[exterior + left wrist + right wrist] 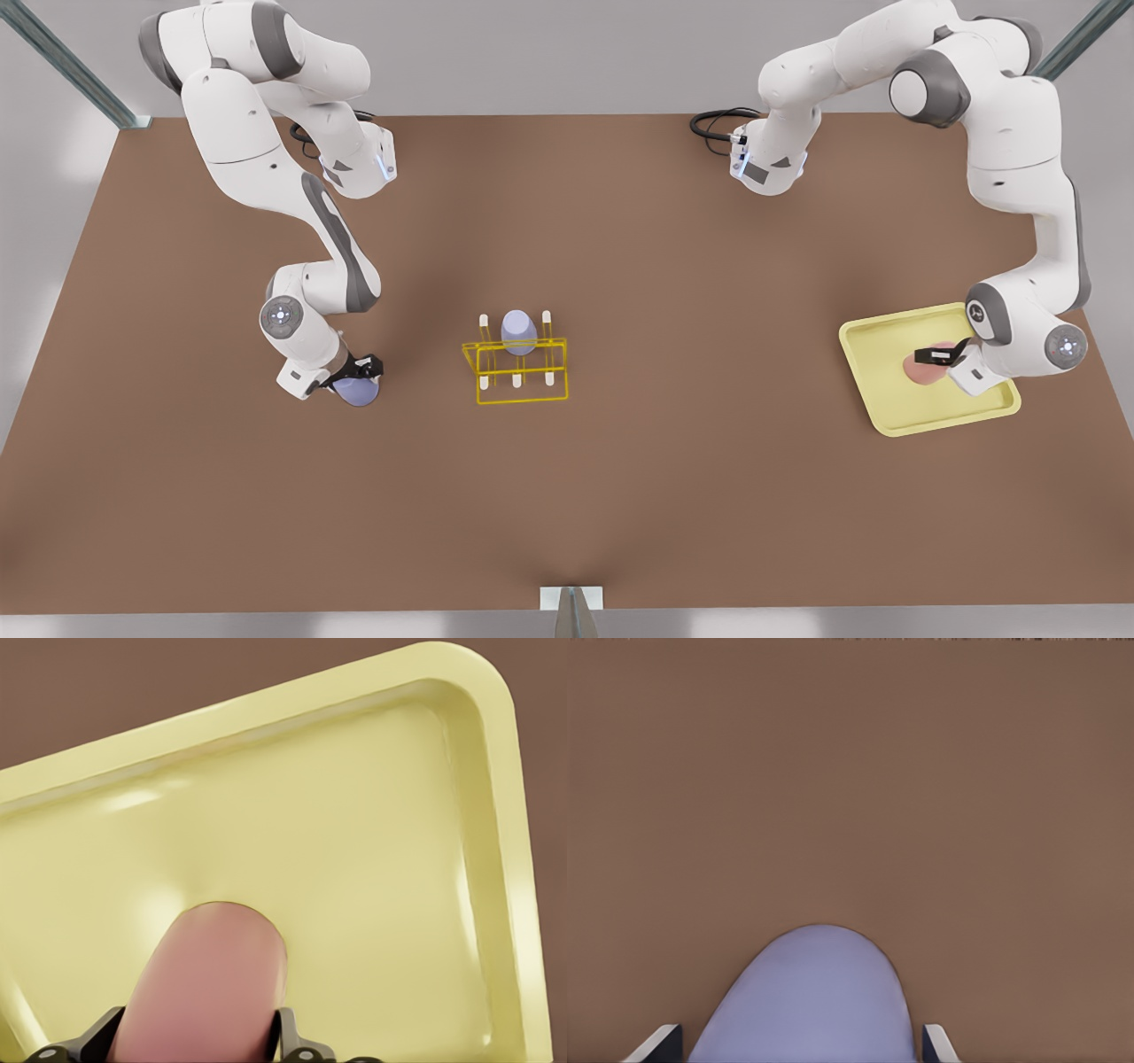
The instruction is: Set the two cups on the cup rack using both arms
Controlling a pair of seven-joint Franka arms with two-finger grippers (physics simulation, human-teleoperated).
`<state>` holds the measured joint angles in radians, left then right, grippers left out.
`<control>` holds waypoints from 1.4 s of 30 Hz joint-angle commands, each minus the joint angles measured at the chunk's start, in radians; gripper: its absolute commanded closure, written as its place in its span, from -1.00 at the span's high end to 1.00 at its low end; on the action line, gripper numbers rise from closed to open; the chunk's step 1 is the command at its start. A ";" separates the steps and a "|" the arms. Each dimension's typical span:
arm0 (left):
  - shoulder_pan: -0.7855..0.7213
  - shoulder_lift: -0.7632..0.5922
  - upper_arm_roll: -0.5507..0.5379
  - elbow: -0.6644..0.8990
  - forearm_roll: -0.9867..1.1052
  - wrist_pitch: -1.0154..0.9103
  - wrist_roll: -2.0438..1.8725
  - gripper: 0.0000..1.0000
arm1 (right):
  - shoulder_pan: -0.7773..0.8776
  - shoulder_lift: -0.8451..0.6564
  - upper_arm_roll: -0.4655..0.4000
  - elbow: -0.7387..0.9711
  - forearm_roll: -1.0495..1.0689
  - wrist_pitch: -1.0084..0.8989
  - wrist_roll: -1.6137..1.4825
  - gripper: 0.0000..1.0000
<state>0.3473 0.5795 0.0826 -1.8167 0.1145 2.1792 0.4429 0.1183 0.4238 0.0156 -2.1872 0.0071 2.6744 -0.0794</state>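
The broad brown tabletop [620,496] carries everything, and the flat pale-yellow square tray [886,416] lies near the front view's right edge. Between the two arms stands the small bright-yellow wire-frame rack with white-tipped pegs [516,365], with one lavender cup [518,331] already sitting over a back peg. The left gripper [937,356] is at the tray, its fingers on both sides of the plain pink tapered cup [208,988], apparently clamped on it, the cup low over or on the tray floor. The right gripper [357,368], on the front view's left, brackets the second lavender-blue cup [811,1001] at the bare table, seemingly gripped too. The step in hand looks like grasping; next, each arm must lift and carry its cup to a free peg without colliding at the rack.
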 commanded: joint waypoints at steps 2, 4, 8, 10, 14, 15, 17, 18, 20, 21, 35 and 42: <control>-0.002 0.002 0.000 0.000 -0.001 0.001 0.022 0.66 | -0.003 0.000 0.000 0.000 0.001 -0.005 -0.016 0.66; -0.001 0.003 0.000 0.002 -0.001 0.001 0.022 0.66 | -0.006 0.000 0.000 0.001 0.001 -0.005 -0.026 0.52; -0.004 -0.007 0.000 0.005 -0.001 -0.004 -0.001 0.60 | -0.009 0.001 0.000 0.010 0.001 -0.005 -0.045 0.48; -0.019 -0.055 0.000 0.008 -0.001 -0.084 -0.059 0.60 | -0.009 0.001 0.000 0.014 0.001 -0.005 -0.043 0.48; -0.059 -0.062 -0.007 0.056 -0.004 -0.165 -0.141 0.60 | -0.008 0.000 0.000 0.023 -0.001 -0.005 -0.043 0.48; -0.059 -0.069 -0.046 0.115 -0.006 -0.262 -0.177 0.60 | -0.008 0.000 0.000 0.023 0.001 -0.005 -0.045 0.48; -0.059 -0.086 -0.135 0.149 -0.009 -0.322 -0.311 0.60 | -0.008 -0.002 0.001 0.026 0.001 -0.005 -0.045 0.48; -0.059 -0.087 -0.208 0.155 -0.007 -0.322 -0.406 0.60 | -0.008 -0.007 0.001 0.026 0.002 -0.005 -0.045 0.48; -0.064 -0.084 -0.342 0.166 -0.003 -0.320 -0.615 0.60 | -0.008 -0.043 0.023 0.029 0.045 -0.005 -0.043 0.48; -0.065 -0.082 -0.403 0.169 -0.003 -0.322 -0.722 0.60 | -0.008 -0.049 0.040 0.036 0.073 -0.005 -0.043 0.48; -0.459 0.229 -0.673 0.655 -0.026 -0.288 -1.650 0.60 | 0.103 -0.071 0.116 0.274 0.402 -0.214 -0.037 0.49; -0.557 0.287 -0.681 0.737 -0.069 -0.254 -1.650 0.60 | 0.136 -0.059 0.118 0.354 0.482 -0.238 -0.026 0.49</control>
<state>-0.2022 0.8625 -0.5973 -1.0896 0.0550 1.9020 -0.6729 0.2533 0.3629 0.1334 -1.8416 0.4708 2.4672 -0.1447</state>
